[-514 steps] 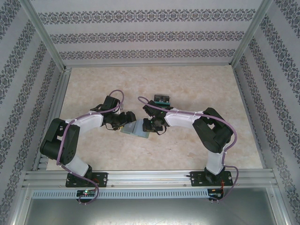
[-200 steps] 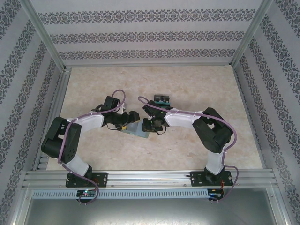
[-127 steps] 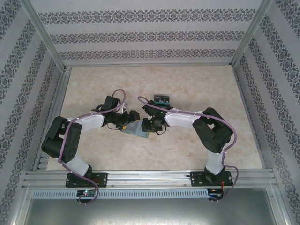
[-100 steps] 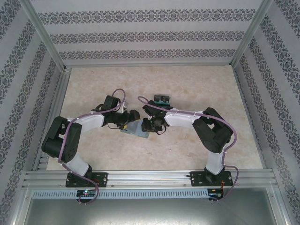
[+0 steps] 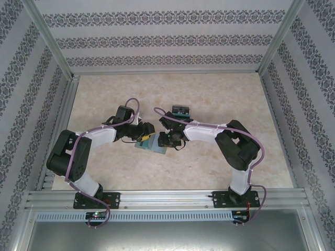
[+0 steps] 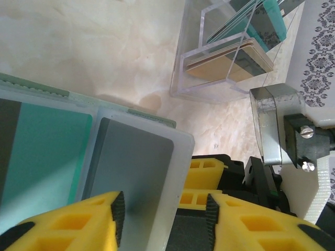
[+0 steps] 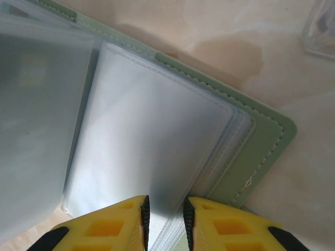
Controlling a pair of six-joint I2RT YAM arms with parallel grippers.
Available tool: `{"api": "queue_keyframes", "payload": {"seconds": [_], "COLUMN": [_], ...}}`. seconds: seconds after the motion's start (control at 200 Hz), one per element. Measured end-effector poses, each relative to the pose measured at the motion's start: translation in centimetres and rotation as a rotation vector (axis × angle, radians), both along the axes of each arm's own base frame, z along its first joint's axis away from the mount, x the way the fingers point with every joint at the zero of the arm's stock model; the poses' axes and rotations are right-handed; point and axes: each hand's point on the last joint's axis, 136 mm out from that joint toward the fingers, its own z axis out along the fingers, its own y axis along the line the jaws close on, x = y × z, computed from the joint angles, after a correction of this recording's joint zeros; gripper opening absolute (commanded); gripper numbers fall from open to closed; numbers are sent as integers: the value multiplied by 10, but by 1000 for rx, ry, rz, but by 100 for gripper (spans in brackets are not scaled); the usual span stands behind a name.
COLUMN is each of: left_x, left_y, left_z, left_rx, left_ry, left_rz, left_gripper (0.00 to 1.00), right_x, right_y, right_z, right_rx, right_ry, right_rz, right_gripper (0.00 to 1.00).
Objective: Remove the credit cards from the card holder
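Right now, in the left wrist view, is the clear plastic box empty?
No, the clear plastic box holds several credit cards, tan and teal ones among them.

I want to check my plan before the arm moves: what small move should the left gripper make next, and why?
Probably close the left gripper on the grey card, so it can be drawn out. Its jaws stand apart at that card's end, not yet pinching it, while the right gripper is part open at the card holder.
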Motion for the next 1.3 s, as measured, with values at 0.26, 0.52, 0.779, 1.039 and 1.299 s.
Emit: {"api": "queue_keyframes", "payload": {"seconds": [0.26, 0.52, 0.779, 1.039, 1.299], "left_x": [-3, -3, 1, 2, 0], "left_y": [-1, 0, 13, 25, 35], "left_z": [-3, -4, -10, -20, -29], "left_rx": [-16, -14, 33, 81, 121], "left_ry": [11, 9, 4, 16, 26], "left_rz": [0, 0, 27, 57, 76], "left_gripper": [42, 49, 50, 50, 46], "right_x": [0, 0, 1, 8, 15], "right_y": [0, 0, 2, 20, 35], "right_z": [0, 0, 3, 13, 26], "right_rx": [0, 0, 2, 28, 60], "right_ry": [0, 0, -1, -22, -40], "right_rz": [0, 0, 3, 27, 58], "right_gripper": [29, 29, 31, 35, 37]}}
